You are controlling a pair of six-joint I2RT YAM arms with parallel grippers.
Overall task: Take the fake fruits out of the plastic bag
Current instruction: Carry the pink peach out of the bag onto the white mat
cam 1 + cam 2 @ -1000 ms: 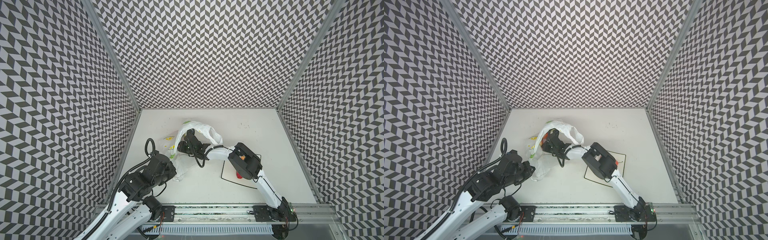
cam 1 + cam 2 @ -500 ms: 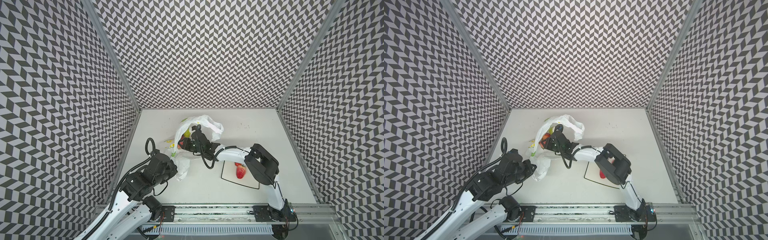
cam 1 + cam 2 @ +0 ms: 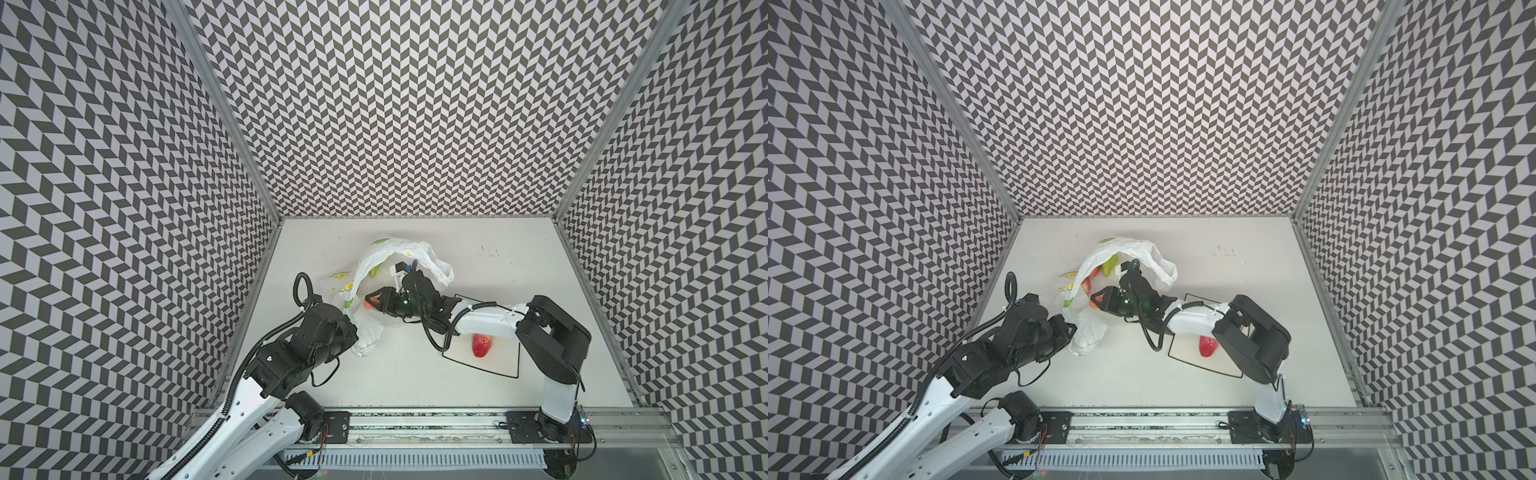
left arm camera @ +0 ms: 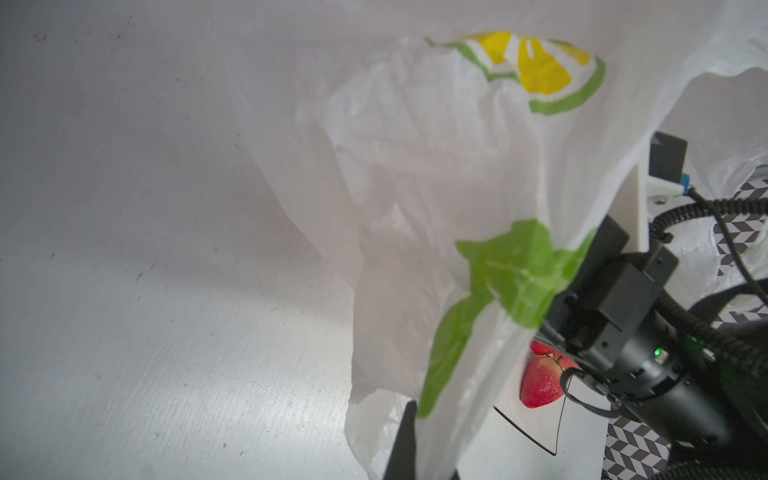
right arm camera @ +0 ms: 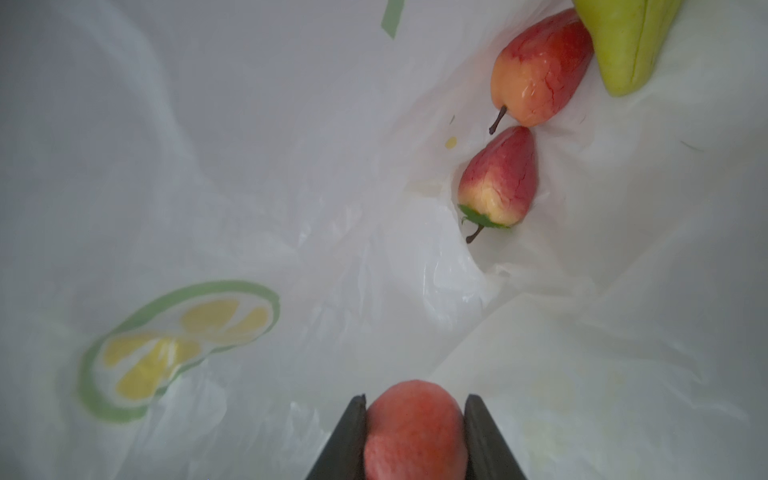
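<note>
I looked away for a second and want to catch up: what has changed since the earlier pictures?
The right arm's elbow swung rightward off the plate, uncovering the strawberry on it. The right pincer stayed in the plastic bag's mouth, shut on an orange-red fruit. The left pincer still pinches the bag; nothing was let go.

- plastic bag (image 3: 419, 257): thin translucent film, crinkled, slight sheen
- fake fruits (image 5: 498, 178): smooth moulded skin, glossy highlights
- surface (image 4: 124, 291): matt white, lightly scuffed
- fingers (image 5: 347, 436) of right hand (image 5: 415, 409): matt black plastic
- base rail (image 3: 415, 434): bare brushed metal
</note>
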